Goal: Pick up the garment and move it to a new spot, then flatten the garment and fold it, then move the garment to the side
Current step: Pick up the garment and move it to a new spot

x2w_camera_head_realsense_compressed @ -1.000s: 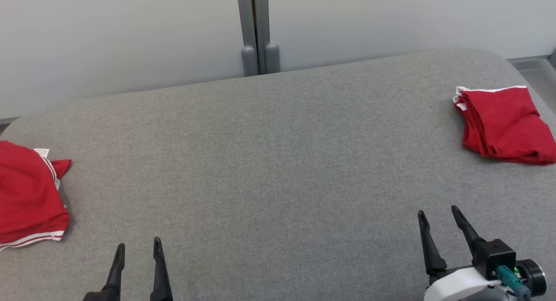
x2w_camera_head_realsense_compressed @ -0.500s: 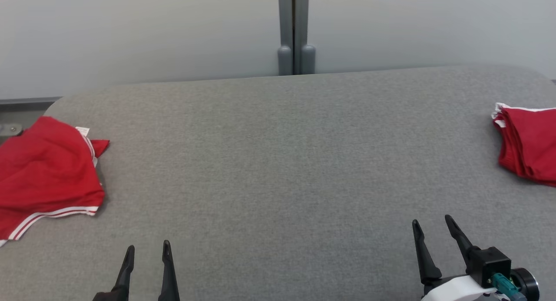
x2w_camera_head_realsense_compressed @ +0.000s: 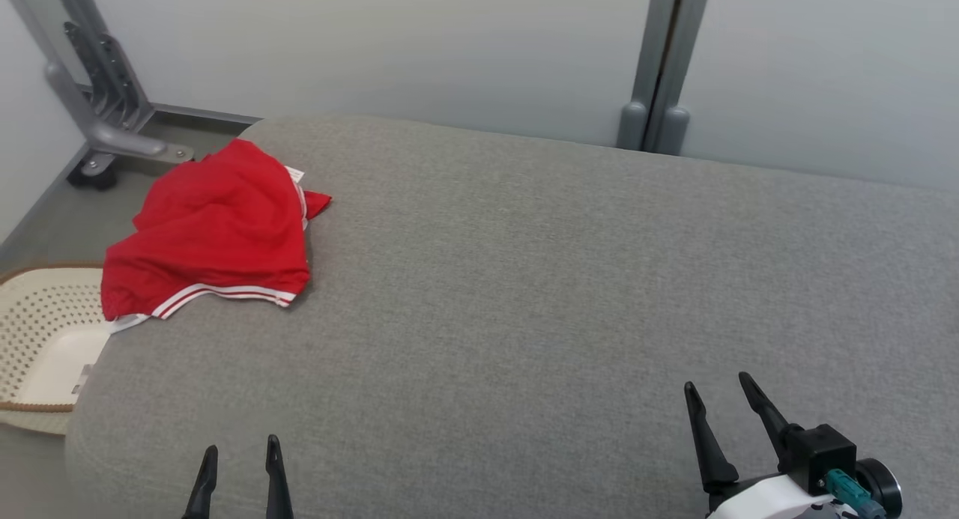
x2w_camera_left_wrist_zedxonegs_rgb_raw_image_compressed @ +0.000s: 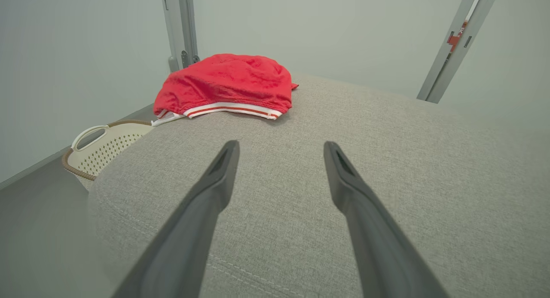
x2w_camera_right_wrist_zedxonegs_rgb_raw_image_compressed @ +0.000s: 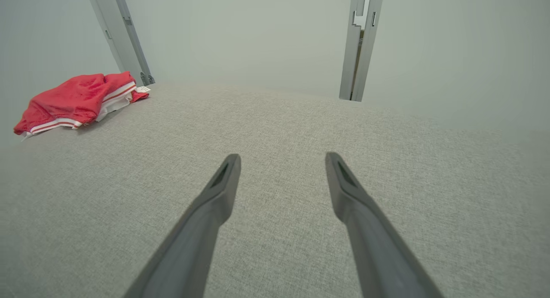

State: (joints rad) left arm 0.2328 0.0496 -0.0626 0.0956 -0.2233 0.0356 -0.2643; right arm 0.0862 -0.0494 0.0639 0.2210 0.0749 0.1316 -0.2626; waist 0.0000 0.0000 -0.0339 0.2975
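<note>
Two sets of fingers, both spread wide and holding nothing: my left gripper and right gripper hover over the grey desk. The crumpled red garment lies at its far-left corner, well apart from both. Head and left wrist views add a perforated basket on the floor beside it. The right wrist view catches the garment's white label.

The garment was seen in the upper left of the head view as a red, crumpled heap, trimmed with white stripes along its near hem. A small white label was shown at its far edge. It was laid at the far left corner of the grey counter, with one hem corner hung over the left edge.
</note>
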